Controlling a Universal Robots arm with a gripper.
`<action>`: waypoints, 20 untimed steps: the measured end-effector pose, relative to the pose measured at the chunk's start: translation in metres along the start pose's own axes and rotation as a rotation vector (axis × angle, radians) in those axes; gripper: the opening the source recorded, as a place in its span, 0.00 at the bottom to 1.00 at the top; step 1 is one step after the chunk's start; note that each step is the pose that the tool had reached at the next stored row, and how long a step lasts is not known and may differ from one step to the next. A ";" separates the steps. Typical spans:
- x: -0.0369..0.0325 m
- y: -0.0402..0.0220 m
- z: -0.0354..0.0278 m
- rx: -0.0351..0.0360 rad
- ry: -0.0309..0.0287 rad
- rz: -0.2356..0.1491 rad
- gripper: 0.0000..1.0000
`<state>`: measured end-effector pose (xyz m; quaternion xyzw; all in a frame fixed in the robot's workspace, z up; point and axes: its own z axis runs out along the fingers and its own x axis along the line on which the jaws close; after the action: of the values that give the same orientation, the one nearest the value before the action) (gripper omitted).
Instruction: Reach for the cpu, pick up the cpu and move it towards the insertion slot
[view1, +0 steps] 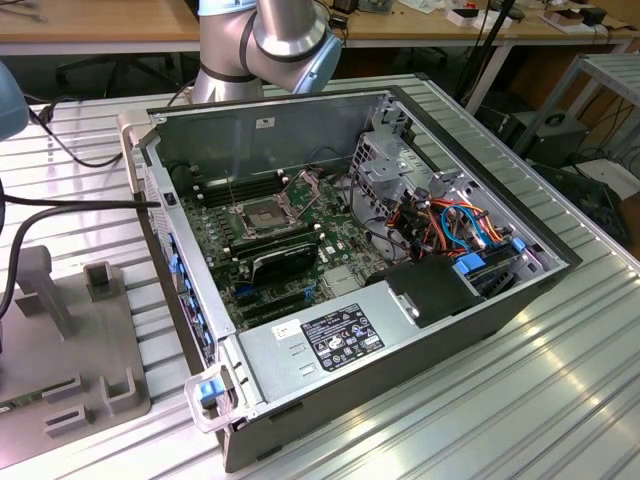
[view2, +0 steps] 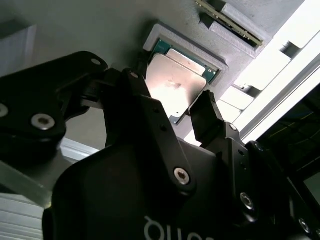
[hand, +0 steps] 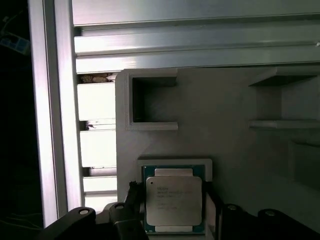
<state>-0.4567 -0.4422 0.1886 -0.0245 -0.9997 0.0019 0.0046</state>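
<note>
In both wrist views the cpu (hand: 174, 200) (view2: 175, 90), a thin pale silvery square plate, lies flat in a shallow square recess of a grey holder block (hand: 225, 145). My gripper (hand: 174, 196) (view2: 172, 107) hangs just over it, open. One black finger (view2: 137, 92) stands on one side of the cpu and the other finger (view2: 207, 117) on the opposite side, close to its edges. In the exterior view the insertion slot (view1: 258, 215) sits on the motherboard inside the open computer case, with its metal retention frame (view1: 305, 185) hinged up.
The grey holder block (view1: 70, 340) rests on the slatted aluminium table at the exterior view's left, beside the case wall (view1: 180, 290). Inside the case are a black shrouded card (view1: 285, 262), a power supply (view1: 330, 335), a drive cage (view1: 390, 160) and coloured cables (view1: 450, 225).
</note>
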 end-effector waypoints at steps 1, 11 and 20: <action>0.0000 0.0000 -0.0001 0.0009 -0.0001 0.000 0.61; 0.0001 0.0000 -0.0050 0.0022 0.0000 0.000 0.61; 0.0001 0.0000 -0.0056 0.0022 0.0001 0.000 0.53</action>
<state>-0.4567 -0.4422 0.1942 -0.0245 -0.9997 0.0030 0.0047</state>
